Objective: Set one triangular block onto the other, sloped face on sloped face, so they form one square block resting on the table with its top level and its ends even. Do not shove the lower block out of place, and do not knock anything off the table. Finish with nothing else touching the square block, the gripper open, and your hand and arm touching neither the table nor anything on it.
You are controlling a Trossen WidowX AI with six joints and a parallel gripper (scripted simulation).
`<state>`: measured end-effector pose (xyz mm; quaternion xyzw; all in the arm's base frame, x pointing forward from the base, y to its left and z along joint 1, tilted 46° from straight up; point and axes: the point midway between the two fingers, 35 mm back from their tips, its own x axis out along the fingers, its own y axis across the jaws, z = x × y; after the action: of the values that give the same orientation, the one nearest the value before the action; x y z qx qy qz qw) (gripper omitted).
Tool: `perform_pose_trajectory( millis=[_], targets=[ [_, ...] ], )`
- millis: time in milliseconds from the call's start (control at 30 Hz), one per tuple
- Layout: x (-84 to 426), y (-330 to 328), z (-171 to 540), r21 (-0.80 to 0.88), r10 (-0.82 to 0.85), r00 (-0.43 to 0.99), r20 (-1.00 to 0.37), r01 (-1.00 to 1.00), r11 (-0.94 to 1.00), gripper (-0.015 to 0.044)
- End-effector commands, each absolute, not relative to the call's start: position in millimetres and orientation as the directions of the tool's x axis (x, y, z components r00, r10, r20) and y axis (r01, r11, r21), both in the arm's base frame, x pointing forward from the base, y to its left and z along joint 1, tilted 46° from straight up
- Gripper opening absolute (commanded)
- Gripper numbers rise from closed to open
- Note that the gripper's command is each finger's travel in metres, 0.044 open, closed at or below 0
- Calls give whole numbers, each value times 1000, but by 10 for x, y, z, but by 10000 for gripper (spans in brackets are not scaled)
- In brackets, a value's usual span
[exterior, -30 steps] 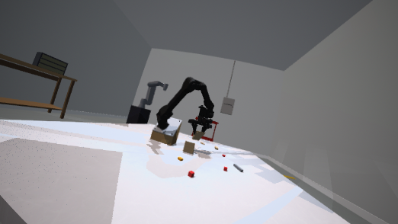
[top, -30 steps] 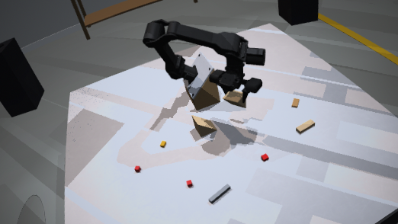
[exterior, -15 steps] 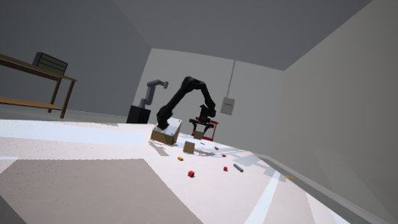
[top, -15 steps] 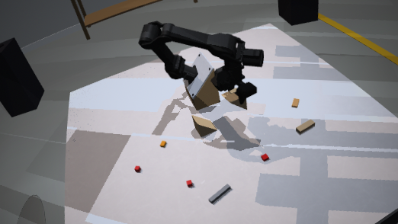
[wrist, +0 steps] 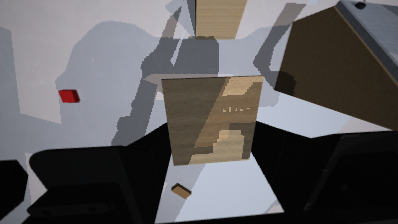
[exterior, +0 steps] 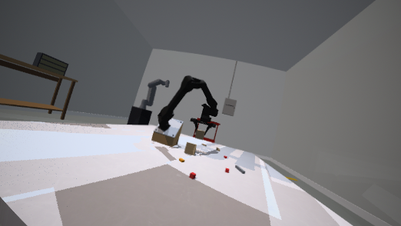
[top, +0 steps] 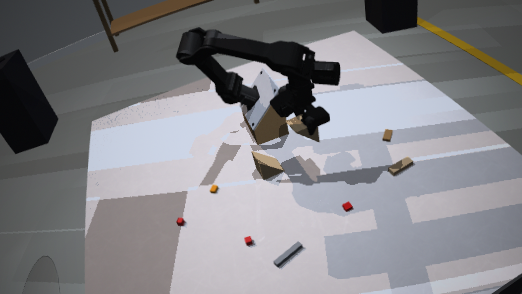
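One wooden triangular block (top: 267, 166) (exterior: 190, 148) (wrist: 219, 17) rests on the table in front of the arm's wooden base. Its top end shows in the wrist view, cut off by the frame's upper edge. My gripper (top: 303, 121) (exterior: 200, 131) (wrist: 207, 123) is shut on the other triangular block (top: 306, 131) (exterior: 200, 134) (wrist: 212, 117). The held block is in the air, behind and to the right of the lower block in the top view, and apart from it. One broad face fills the gap between the fingers in the wrist view; its underside is hidden there.
The arm stands on a wooden wedge base (top: 270, 128) (exterior: 164, 138) (wrist: 330, 70) close to the lower block. A tan bar (top: 401, 166), a small tan piece (top: 387, 135), a grey bar (top: 288, 254), an orange piece (top: 214, 188) and several red cubes (top: 347, 206) lie around.
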<state>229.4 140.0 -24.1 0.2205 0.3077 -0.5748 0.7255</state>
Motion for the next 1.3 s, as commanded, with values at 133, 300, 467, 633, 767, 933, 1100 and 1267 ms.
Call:
perform_pose_trajectory(
  millis=[133,300,467,633,767,933,1100,1267],
  targets=[
    [2166,1358,123,-34,-696,147,-703,971,239,0],
    [2084,1309,344,-35,-697,146,-702,970,239,0],
    [2022,1267,493,-36,-697,145,-702,970,239,0],
    [2048,1208,464,-36,-696,146,-703,970,239,0],
    [2109,1041,387,-36,-694,146,-705,970,240,0],
    [2164,825,298,-35,-695,147,-704,970,240,0],
    [2194,604,216,-35,-698,147,-700,970,239,0],
    [2206,542,194,-35,-700,147,-699,971,238,0]
  ],
)
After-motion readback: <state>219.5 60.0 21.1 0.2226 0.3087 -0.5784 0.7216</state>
